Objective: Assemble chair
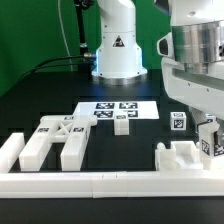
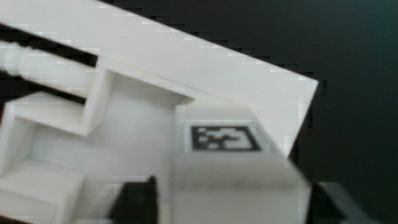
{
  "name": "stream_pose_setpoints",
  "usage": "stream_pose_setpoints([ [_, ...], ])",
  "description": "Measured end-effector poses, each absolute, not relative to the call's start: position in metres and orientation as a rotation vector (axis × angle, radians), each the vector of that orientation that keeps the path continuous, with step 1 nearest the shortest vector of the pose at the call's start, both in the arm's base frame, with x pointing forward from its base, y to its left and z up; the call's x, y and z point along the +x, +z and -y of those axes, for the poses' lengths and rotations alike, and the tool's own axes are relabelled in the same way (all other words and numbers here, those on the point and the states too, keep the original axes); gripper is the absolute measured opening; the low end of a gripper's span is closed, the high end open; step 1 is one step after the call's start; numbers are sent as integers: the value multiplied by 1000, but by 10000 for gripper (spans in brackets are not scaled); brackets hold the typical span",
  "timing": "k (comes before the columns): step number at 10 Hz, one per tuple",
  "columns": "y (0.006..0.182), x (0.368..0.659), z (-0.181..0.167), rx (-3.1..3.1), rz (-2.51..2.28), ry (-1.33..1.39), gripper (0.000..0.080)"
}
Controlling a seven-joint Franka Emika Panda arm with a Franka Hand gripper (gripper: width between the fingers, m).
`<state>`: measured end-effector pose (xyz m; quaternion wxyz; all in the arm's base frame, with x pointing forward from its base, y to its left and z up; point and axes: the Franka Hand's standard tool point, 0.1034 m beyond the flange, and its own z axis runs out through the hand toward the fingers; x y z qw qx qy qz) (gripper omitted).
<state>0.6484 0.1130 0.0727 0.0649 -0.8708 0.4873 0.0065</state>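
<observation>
My gripper (image 1: 207, 150) hangs at the exterior view's right, just above the table. Its jaws stand on either side of a white chair piece (image 1: 209, 138) that carries a black-and-white tag. In the wrist view that piece (image 2: 228, 160) fills the gap between my fingers, and my gripper (image 2: 235, 206) is about half open around it. A stepped white chair part (image 1: 183, 155) sits right beside it and also shows in the wrist view (image 2: 80, 110). The X-braced panel (image 1: 58, 131) and square legs (image 1: 72, 151) lie at the exterior view's left. Small cubes (image 1: 122, 124) (image 1: 178, 122) stand in the middle.
The marker board (image 1: 118, 108) lies flat behind the cubes. A long white border rail (image 1: 100, 183) runs along the front, with a side rail (image 1: 10, 150) at the exterior view's left. The robot base (image 1: 117, 55) stands at the back.
</observation>
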Motion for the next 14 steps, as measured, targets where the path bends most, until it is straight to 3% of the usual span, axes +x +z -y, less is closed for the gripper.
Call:
stream_pose_setpoints([
  [2,69,645,-121,-2853,-981,-5,628],
  [8,65,649,-120,-3028,-228,-49,649],
  [9,65,649,-120,-3020,-296,-45,649],
  [11,65,648,-121,-2988,-500,-32,391],
  [12,65,648,-121,-2971,-585,-27,391],
  [13,65,648,-121,-2942,-708,-19,285],
  [14,65,648,-121,-2914,-814,-13,285],
])
